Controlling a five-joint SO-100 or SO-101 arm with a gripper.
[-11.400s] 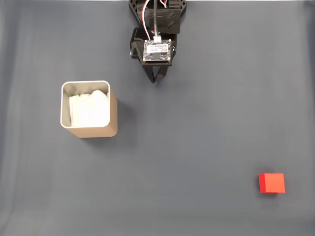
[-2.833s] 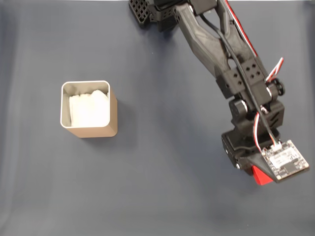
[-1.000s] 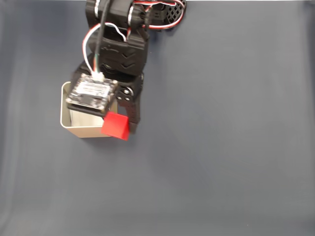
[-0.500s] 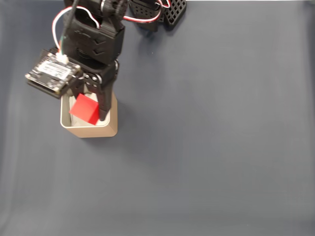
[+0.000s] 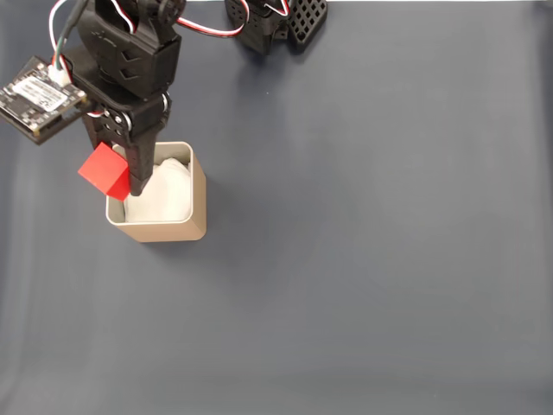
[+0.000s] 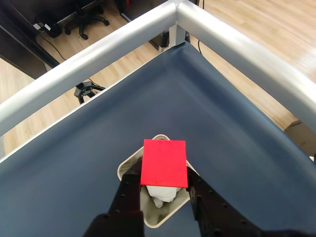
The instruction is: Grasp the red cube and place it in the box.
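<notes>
The gripper (image 5: 121, 173) is clamped on the red cube (image 5: 105, 170), holding it up in the air over the left edge of the box (image 5: 194, 216) in the fixed view — the cube overlaps the box's left rim from that angle, with approx. half of it out past the rim toward the mat. In the wrist view the red cube (image 6: 164, 162) sits pinched between the two black fingers (image 6: 129, 197), one on each side, and the box (image 6: 129, 164) lies right below/behind it, its pale rim and white paper lining (image 6: 163, 193) showing under the cube. Box stands upright on the dark blue mat (image 5: 371, 259). The arm reaches down from the top left of the fixed view, w/ a circuit board (image 5: 39, 97) sticking out at its left side. In the wrist view a silver metal frame (image 6: 89, 59) borders the mat — wood floor beyond it.
</notes>
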